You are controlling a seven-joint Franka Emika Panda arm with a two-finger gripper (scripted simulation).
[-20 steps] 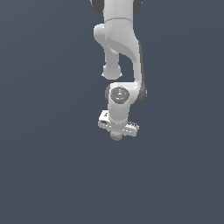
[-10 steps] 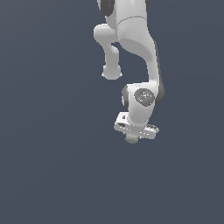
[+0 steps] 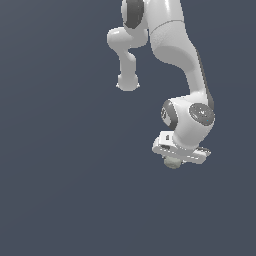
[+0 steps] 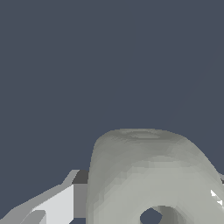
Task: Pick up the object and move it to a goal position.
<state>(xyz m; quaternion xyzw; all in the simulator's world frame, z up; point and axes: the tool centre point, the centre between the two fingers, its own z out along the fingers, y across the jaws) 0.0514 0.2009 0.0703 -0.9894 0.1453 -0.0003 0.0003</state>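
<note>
The object is a small pale grey-green rounded lump that peeks out just under the white gripper in the exterior view. In the wrist view the object fills the lower part of the picture and has a round dark hole in it. A white finger presses against one side of it, and a sliver of the other finger shows at the far side. The gripper is shut on the object and holds it in the air. The fingertips are hidden in the exterior view.
The white arm bends down from the top of the exterior view. Behind everything is a plain dark blue-grey ground. No other object or goal marker shows.
The arm has swung toward the exterior view's right and slightly down, carrying the object with it in the shut gripper.
</note>
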